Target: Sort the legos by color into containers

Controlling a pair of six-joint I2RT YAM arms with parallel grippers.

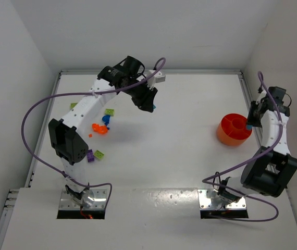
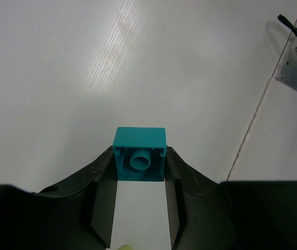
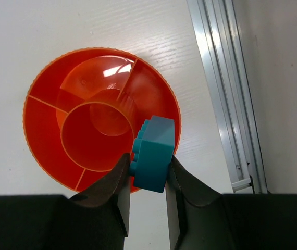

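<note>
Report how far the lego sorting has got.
Done: nothing yet; the compartments of the tub that show look empty. In hand: the right gripper holds a teal brick over the tub's edge, and the left gripper holds a second teal brick above bare table. Left: orange bricks, a blue brick, lime green bricks and a purple brick lie loose by the left arm.

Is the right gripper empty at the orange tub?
No. The right gripper is clamped on a teal brick, held over the rim of the orange tub.
</note>
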